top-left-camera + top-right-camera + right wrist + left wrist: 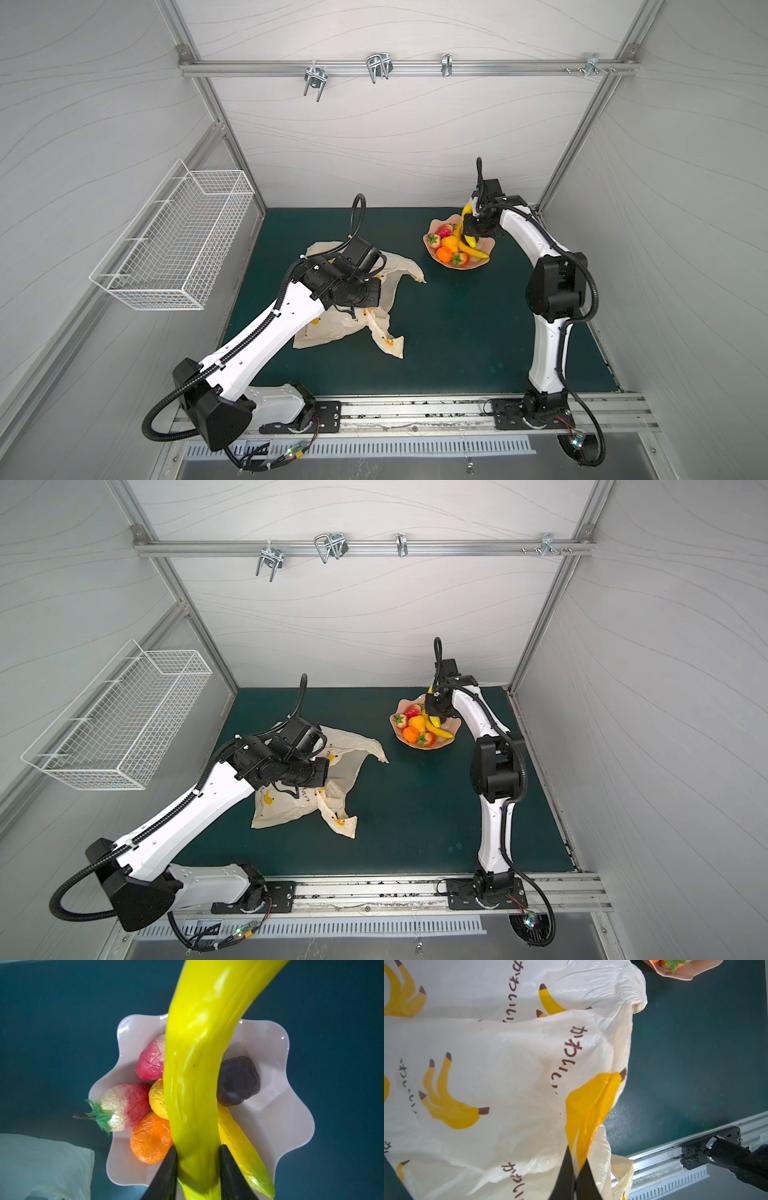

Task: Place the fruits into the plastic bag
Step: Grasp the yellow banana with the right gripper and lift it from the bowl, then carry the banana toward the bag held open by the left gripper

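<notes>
Nearest, left of centre on the green mat [457, 332], the plastic bag [332, 328] is seen lying crumpled and mostly flat, handles splayed out. A fold of its yellow print is pinched by the L gripper [576, 1165], whose jaws are pressed tight together on the film. Whether the bag mouth is parted can't be told.

Further back, R of centre, the pink dish [436, 226] is set on the mat, apart from the bag w/ a strip of mat btwn. The banana [193, 1064] is clamped near one end by the R gripper [198, 1153], jaws at narrow width, and is held steeply over the dish. Contact w/ the other fruit can't be told.

Lying in the dish are a 2nd banana [243, 1147], three strawberries [122, 1105] [151, 1059], an orange ball [149, 1138], a yellow-orange ball [158, 1097] and a dark brown piece [239, 1080].

Farther off, a wire basket [174, 245] is hung on the L wall and a hook rail [378, 66] is fixed across the back wall.
</notes>
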`<action>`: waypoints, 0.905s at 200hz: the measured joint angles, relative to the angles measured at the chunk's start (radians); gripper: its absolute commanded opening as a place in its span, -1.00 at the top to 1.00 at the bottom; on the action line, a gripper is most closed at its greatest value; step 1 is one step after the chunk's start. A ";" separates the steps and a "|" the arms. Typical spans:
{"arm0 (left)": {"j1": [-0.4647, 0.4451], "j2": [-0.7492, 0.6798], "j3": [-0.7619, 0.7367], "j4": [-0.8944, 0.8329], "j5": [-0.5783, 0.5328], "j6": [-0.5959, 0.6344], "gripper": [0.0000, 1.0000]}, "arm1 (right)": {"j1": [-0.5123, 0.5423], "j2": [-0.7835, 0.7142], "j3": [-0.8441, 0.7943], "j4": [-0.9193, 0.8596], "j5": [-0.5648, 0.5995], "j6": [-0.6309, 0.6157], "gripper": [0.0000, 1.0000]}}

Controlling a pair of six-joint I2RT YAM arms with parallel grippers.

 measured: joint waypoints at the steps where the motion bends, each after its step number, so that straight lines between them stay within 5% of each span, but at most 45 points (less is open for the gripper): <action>1: 0.000 0.000 0.000 0.000 0.000 0.000 1.00 | 0.000 0.000 0.000 0.000 0.000 0.000 0.78; 95: 0.011 0.000 0.000 0.018 0.021 0.003 1.00 | 0.000 -0.084 -0.080 -0.002 -0.071 0.045 0.78; 181: 0.013 0.000 -0.005 0.026 0.039 0.009 1.00 | 0.001 -0.376 -0.460 0.116 -0.312 0.148 0.83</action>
